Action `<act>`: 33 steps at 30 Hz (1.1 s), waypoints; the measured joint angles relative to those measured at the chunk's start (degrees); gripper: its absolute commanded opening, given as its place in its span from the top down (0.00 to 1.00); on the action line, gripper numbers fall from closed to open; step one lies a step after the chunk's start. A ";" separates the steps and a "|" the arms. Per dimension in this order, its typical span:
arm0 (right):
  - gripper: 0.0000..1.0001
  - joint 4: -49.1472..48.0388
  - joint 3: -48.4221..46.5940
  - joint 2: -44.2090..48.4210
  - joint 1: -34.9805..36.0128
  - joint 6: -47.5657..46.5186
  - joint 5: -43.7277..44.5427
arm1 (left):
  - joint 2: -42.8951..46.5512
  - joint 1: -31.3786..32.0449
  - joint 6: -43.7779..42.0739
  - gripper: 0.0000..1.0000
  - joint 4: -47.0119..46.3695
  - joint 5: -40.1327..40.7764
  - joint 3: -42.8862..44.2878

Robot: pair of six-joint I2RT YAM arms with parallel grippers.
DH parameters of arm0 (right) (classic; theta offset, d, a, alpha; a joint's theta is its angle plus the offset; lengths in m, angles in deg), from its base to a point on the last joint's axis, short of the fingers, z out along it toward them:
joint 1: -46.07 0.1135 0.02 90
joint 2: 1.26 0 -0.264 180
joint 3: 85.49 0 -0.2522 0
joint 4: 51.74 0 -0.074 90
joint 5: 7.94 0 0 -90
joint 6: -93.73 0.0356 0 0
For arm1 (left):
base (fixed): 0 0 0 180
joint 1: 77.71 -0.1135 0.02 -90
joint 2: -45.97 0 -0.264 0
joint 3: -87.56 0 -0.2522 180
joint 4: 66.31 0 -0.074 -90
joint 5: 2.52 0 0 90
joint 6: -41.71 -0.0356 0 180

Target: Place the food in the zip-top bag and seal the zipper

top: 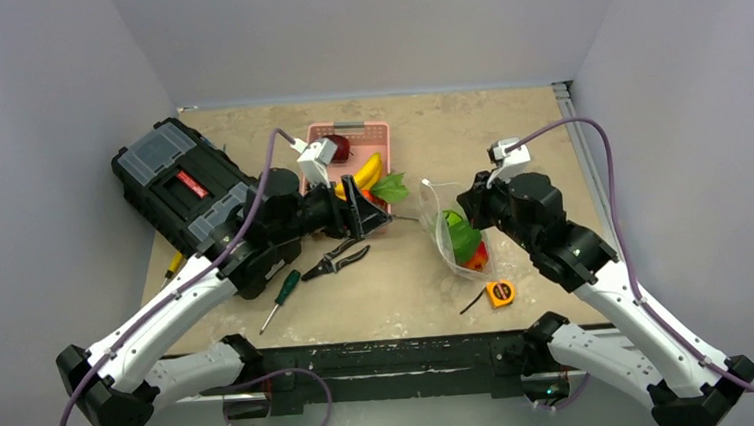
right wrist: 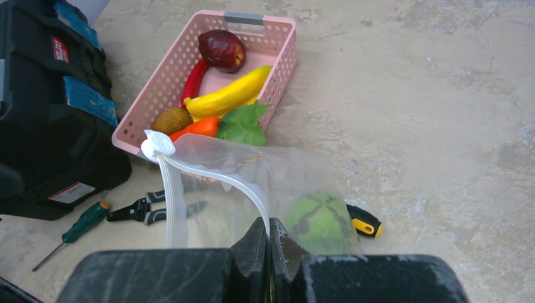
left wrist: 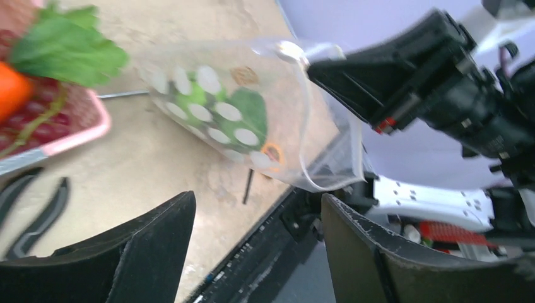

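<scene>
About midway between the near and far edges of the tabletop (top: 398, 282), right of centre, my right gripper (right wrist: 270, 235) presses its fingers together on the zipper (right wrist: 214, 175). It holds the zip-top bag (top: 461, 247) raised with its mouth gaping, and a green food piece (right wrist: 318, 221) lies inside. Farther left, my left gripper (left wrist: 257, 208) hangs with fingers spread and empty. Toward the middle of the far edge, the pink basket (right wrist: 281, 50) holds a banana (right wrist: 233, 95) and other pieces. Step in hand, by my judgement: loading. The next move calls for my left gripper to fetch another piece from the basket.
</scene>
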 measured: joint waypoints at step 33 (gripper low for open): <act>1.00 -3.37 1.99 1.07 0.00 -1.11 -0.74 | -46.18 -14.73 -31.58 0.28 21.59 14.34 32.52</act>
